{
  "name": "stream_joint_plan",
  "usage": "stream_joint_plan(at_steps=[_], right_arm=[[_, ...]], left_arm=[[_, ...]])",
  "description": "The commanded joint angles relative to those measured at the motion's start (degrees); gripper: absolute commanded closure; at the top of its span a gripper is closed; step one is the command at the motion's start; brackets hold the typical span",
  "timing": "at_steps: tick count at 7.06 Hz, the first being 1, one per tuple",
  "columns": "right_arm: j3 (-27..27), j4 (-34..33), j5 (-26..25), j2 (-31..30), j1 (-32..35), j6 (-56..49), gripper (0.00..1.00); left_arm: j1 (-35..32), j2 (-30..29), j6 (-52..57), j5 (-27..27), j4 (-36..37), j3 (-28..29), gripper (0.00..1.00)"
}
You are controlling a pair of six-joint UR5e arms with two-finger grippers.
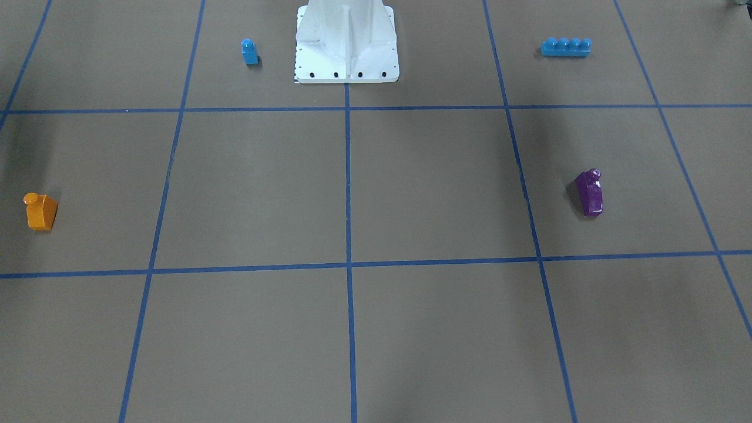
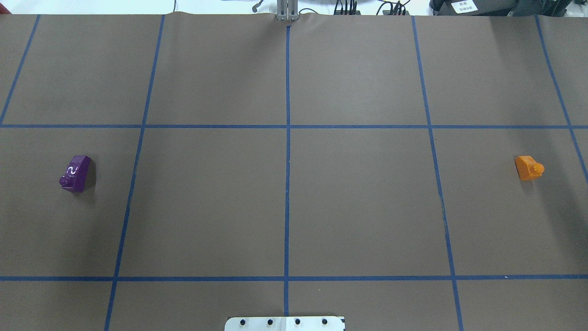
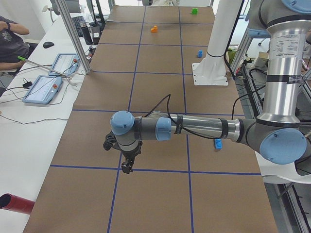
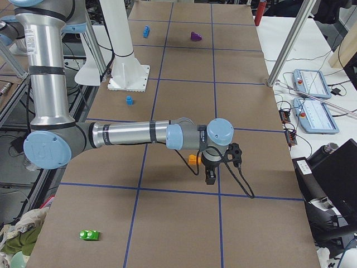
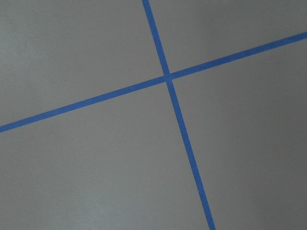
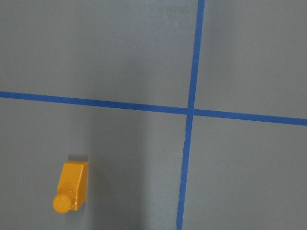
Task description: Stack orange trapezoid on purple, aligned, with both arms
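Nearest the side cameras, each arm is stretched low over the brown surface [image 2: 358, 202]. The left arm [image 3: 194, 127] is held with the left jaws pointed down above a blue tape line [image 3: 146, 169]. The right arm [image 4: 128, 134] is posed likewise, with the right jaws hung at about 4 o'clock of the orange block [image 4: 193, 159], near it but apart. Whether either pair of jaws is wide or narrow cannot be told. Seen from overhead, the orange block lies on its side at 3 o'clock of the surface and the purple block [image 2: 76, 173] at 9 o'clock, well apart. In the front-facing view, the base [image 1: 346, 53] is seen at 12 o'clock, flanked by a small blue block [image 1: 249, 51] and a long blue brick [image 1: 566, 47].
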Motion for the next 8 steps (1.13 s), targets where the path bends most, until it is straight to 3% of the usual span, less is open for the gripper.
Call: stream_joint_plan(at_steps=[1,3,4,6,8], right_arm=[[1.28,0.04,0.09,0.68,-0.09,-0.11,0.0],[1.11,-0.39,0.26,4.01,-0.09,1.98,0.0],[0.93,-0.05,0.18,2.72,-0.09,2.6,0.0],[1.02,0.04,0.18,2.89,-0.09,2.61,0.0],[0.93,3.46,0.18,2.8,-0.26,4.09,0.0]], left_arm=[[0.6,-1.05,-3.03,-0.5,-0.65,-6.24,0.0],[6.37,-1.41,-22.18,-4.33,-1.52,-8.65,0.0],[12.41,-0.28,-34.74,-4.11,-7.88,-10.13,0.0],[22.35,5.16,-56.82,0.87,-26.13,-10.24,0.0],[34.21,6.24,-69.45,8.95,-32.62,-10.15,0.0]])
